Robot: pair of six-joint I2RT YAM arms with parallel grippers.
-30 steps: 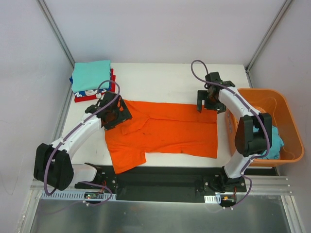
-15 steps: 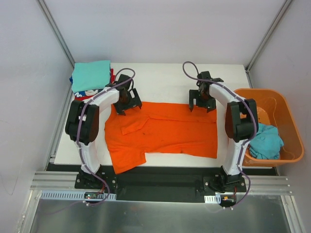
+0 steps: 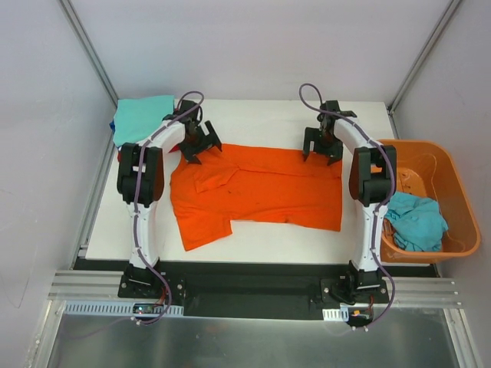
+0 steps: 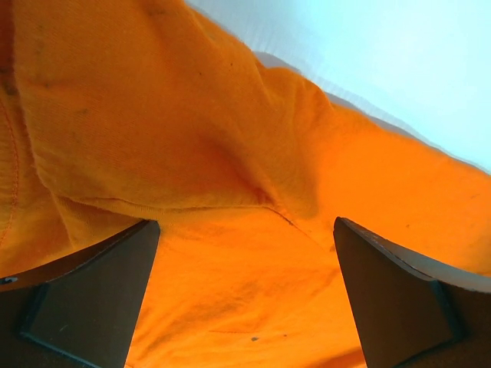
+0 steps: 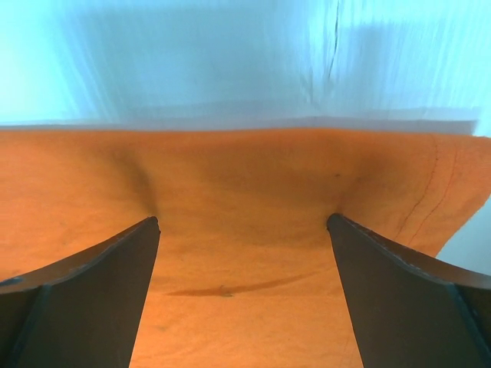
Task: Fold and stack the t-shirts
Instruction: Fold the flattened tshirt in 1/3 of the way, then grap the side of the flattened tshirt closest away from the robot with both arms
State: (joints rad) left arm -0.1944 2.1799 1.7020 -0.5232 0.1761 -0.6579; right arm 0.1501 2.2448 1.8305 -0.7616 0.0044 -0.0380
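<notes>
L gripper (image 3: pixel 198 143): moved farther out since prior frame; wide, tips on orange shirt (image 3: pixel 261 195), 11 o'clock corner.
R gripper (image 3: pixel 322 147): same move; wide, on 1 o'clock corner.
Orange shirt: flat, mid table (image 3: pixel 261 123).

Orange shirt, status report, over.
Left gripper and right gripper open, tips pressed on far edge of orange shirt. Shirt partly folded. Nothing lying on it.

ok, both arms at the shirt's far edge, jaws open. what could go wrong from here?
1. Left jaws straddle a bunched sleeve fold on the shirt: closing may catch one layer only.
2. Right jaws sit inboard of the hem corner; it could droop on lifting.
3. Left elbow is beside the stack and might nudge it.
</notes>
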